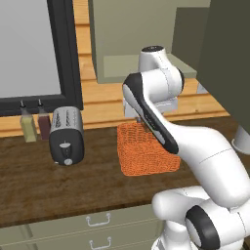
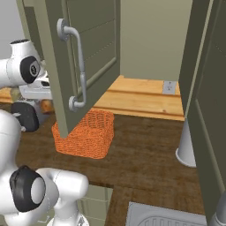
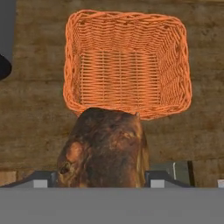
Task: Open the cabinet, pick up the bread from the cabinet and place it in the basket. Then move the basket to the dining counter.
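Dark wood-grain worktop [image 1: 58, 190] carries the orange woven rectangular basket [image 1: 146, 151], which sits beside a silver toaster [image 1: 66, 134]. We see the olive-green wall cabinet's panelled door [image 2: 84, 57] swung open above it. Our gripper [image 3: 103, 177] holds the dark-brown rounded bread [image 3: 105, 151] between its fingers, poised over the worktop just short of the basket's near rim.

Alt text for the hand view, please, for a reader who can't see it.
A dark-brown bread lump sits in the claw, close to the camera, above an empty orange woven basket on the dark wood worktop. The bread overlaps the basket's near rim in this view.
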Controlling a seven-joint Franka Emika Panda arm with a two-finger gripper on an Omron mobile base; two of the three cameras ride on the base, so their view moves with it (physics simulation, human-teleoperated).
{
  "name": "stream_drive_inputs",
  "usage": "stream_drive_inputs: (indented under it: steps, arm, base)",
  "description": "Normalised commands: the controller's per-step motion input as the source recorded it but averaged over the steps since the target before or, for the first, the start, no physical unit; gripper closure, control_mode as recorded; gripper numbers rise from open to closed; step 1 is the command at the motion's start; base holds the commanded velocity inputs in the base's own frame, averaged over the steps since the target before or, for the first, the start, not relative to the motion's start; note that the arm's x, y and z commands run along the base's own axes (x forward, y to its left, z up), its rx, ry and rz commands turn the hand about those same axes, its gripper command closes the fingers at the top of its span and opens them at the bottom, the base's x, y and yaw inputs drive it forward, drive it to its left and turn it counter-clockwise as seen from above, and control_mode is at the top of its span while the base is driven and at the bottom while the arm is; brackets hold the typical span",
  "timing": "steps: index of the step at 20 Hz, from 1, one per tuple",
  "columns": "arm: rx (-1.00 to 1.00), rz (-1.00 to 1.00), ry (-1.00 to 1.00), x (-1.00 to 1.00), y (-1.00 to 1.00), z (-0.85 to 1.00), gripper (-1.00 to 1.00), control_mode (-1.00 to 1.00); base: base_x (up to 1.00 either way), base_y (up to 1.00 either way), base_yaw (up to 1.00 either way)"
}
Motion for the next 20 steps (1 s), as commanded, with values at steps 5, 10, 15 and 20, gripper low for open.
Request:
stream_drive_inputs:
  steps: [5,10,15,20]
  arm:
    - [-0.02,-0.13,0.06,0.38,-0.38,-0.65,1.00,-1.00]
    - [0.00,-0.02,-0.02,0.55,-0.01,-0.56,1.00,-1.00]
    - [0.00,0.00,-0.01,0.63,-0.04,-0.58,1.00,-1.00]
    - [0.02,0.00,-0.01,0.35,-0.11,-0.41,1.00,-1.00]
  base:
    - [0.00,0.00,0.00]
    - [0.00,0.00,0.00]
    - [0.00,0.00,0.00]
    - [0.00,0.00,0.00]
